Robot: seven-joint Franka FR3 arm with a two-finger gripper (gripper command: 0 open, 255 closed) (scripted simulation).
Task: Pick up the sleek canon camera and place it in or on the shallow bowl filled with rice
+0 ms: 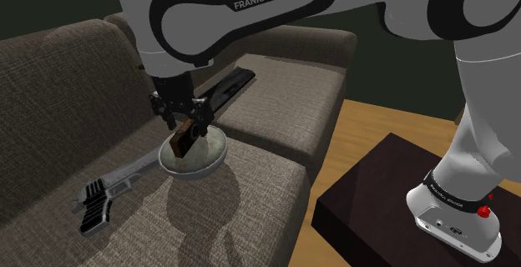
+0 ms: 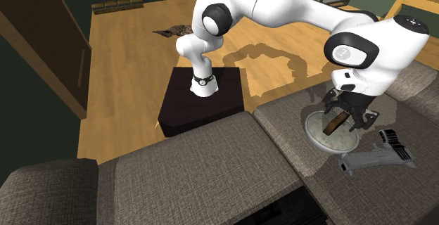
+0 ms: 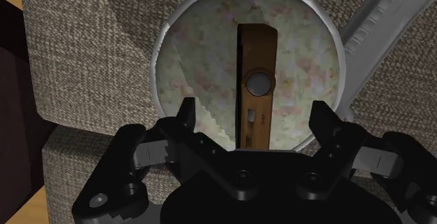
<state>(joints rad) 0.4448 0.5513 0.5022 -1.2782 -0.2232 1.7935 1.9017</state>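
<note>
A brown, slab-shaped camera (image 3: 256,54) stands on edge in a shallow round bowl (image 3: 203,68) with a pale speckled filling. The bowl (image 1: 213,153) rests on a grey-brown sofa seat (image 1: 250,198). My gripper (image 3: 255,121) hangs straight above it, open. Its two black fingers (image 3: 188,117) stand apart on either side of the camera and do not touch it. In the shoulder view the camera (image 1: 182,143) leans in the bowl just under the gripper (image 1: 185,122). The second exterior view has the camera (image 2: 333,124), the bowl (image 2: 331,143) and the gripper (image 2: 346,114) on the right-hand cushion.
A grey pistol-shaped tool (image 1: 104,194) lies on the seat beside the bowl, touching its rim (image 2: 376,157). A long black object (image 1: 230,86) lies on the cushion behind the bowl. The dark stand (image 1: 392,198) sits on a wooden floor (image 2: 141,55) beside the sofa.
</note>
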